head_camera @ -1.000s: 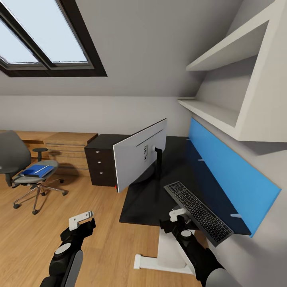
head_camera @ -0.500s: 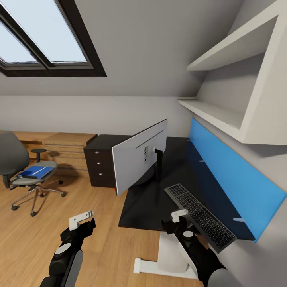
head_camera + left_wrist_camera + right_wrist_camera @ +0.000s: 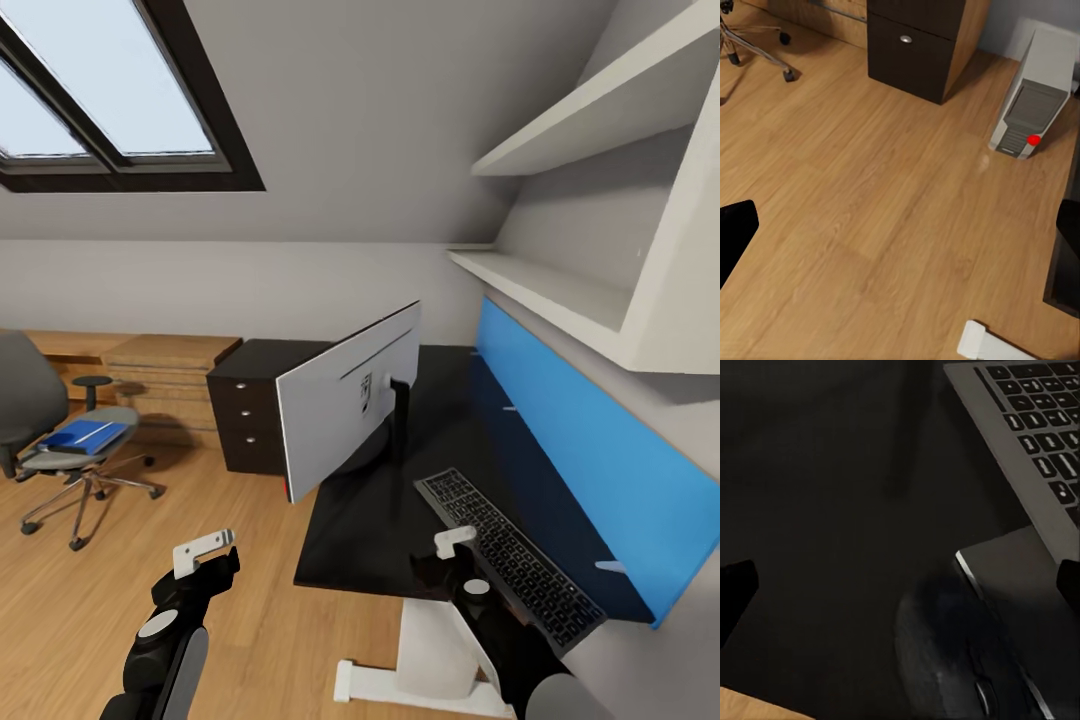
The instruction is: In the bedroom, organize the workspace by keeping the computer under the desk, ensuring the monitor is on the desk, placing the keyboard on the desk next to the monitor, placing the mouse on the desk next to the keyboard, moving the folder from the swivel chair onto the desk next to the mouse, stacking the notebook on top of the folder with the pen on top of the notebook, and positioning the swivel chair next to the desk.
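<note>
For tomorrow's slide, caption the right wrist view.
Black mouse beside a grey notebook and keyboard on the desk.

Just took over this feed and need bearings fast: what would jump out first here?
The monitor stands on the black desk with its light-grey back turned toward the camera, and the keyboard lies beside it along the blue back panel. Across the wood floor, the blue folder sits on the swivel chair seat.

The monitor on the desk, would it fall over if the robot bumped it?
Probably, if hit high up. The monitor is a wide, thin panel on one slim black stand, so it looks top-heavy. One lower corner hangs past the edge of the desk, so a sideways shove might swing or slide it toward the floor. It looks stiff, not bendy.
</note>
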Available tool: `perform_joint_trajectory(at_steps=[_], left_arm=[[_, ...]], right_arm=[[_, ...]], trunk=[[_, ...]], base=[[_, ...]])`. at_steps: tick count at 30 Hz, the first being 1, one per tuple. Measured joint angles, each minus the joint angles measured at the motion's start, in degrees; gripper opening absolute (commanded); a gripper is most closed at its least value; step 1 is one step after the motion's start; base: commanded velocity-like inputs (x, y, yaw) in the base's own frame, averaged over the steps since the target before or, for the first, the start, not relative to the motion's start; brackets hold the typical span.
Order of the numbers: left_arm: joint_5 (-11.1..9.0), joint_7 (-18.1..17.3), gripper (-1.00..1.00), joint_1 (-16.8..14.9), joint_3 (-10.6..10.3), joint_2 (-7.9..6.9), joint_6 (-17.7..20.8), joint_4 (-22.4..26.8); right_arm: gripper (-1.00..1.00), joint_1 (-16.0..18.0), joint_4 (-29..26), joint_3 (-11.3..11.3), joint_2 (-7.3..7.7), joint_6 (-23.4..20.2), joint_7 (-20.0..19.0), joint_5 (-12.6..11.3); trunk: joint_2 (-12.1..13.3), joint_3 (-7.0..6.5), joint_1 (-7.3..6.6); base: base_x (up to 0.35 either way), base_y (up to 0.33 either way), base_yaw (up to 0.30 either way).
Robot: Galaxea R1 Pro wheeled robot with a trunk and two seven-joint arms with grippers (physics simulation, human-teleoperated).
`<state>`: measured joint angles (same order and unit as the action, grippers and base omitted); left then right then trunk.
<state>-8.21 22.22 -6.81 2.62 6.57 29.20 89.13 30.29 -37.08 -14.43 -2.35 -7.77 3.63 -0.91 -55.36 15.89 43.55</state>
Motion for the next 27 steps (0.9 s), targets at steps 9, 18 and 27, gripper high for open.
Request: perform_joint_trajectory(at_steps=[9,18,27], left_arm=[[0.02,0.0,1.0,0.0,0.0,0.0,0.06,0.0],[-0.06,0.0,1.0,0.0,0.0,0.0,0.06,0.0],[-0.14,0.0,1.0,0.0,-0.07,0.13,0.01,0.23]], right_arm=[[1.0,0.0,0.06,0.0,0.07,-0.1,-0.04,0.02],[1.0,0.0,0.36,-0.07,0.02,-0.86,-0.12,0.03],[1.0,0.16,4.62,-0.03,-0.12,-3.13,-0.26,-0.09]], trunk=[[0.01,0.0,0.02],[0.01,0.0,0.01],[0.01,0.0,0.02]], base=[[0.05,0.0,0.0],[0.101,0.0,0.0],[0.014,0.0,0.0]])
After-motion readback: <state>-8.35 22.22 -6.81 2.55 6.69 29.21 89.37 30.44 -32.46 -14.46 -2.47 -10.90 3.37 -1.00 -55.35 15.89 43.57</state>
